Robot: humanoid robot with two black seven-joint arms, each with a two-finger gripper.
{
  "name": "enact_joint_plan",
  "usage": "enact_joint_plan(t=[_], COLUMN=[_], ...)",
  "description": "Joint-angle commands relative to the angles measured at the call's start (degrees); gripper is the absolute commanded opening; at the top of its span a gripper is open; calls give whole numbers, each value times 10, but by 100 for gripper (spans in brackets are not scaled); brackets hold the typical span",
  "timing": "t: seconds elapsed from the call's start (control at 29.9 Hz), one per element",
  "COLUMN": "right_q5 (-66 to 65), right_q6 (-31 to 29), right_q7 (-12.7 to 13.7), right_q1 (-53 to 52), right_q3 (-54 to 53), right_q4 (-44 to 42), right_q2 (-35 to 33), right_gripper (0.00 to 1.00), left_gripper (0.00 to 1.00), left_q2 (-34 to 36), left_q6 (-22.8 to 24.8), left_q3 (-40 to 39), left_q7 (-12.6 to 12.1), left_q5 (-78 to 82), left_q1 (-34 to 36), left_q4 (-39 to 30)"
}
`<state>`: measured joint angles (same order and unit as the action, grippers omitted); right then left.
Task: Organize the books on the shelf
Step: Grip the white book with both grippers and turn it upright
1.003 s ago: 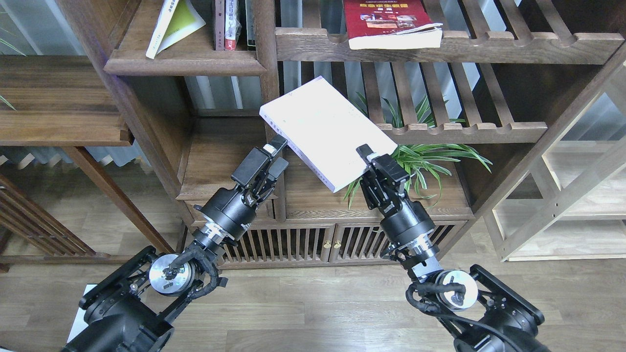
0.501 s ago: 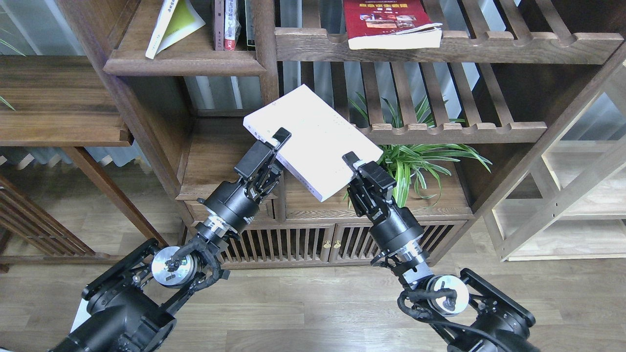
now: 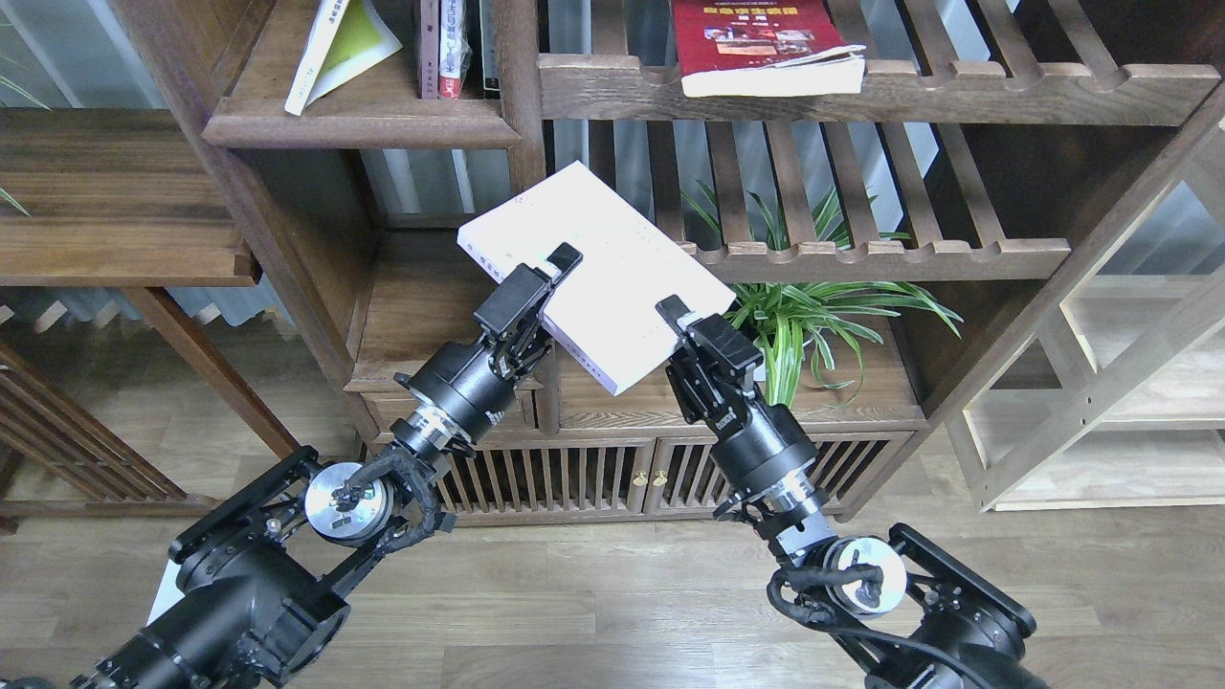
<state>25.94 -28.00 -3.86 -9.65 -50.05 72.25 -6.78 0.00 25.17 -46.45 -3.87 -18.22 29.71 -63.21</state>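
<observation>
White book, thick and pale, is held in the air in front of the bookcase, tilted with its far corner toward 12 o'clock, between the two grippers. Left gripper is clamped on the book's spine edge at its 9 o'clock side, one finger lying on the cover. Right gripper is clamped on the near corner at the book's 4 o'clock side. Red book lies flat on the slatted rack at 1 o'clock from the white book. Yellow-green book leans on the solid plank shelf at 11 o'clock. A potted plant stands at 3 o'clock, just beside the right gripper.
</observation>
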Motion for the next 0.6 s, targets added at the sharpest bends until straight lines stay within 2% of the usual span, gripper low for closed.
enact_joint_plan(t=[0.0,0.1,0.43,0.57], right_q5=[0,0,-1,-1], right_q6=[0,0,0,0], right_q7=[0,0,0,0], right_q1=[0,-1,-9,-9], right_q3=[2,2,6,6], right_q4=[0,0,0,0], right_q2=[0,0,0,0], right_gripper=[4,4,4,4], left_gripper=[85,80,53,46], left_q2=[0,0,0,0], left_q6=[1,1,6,8], left_q3=[0,1,5,8], left_q7=[0,0,-1,0], left_q5=[-1,-1,-7,-7], left_q1=[3,8,12,11], left_q4=[0,0,-2,-2])
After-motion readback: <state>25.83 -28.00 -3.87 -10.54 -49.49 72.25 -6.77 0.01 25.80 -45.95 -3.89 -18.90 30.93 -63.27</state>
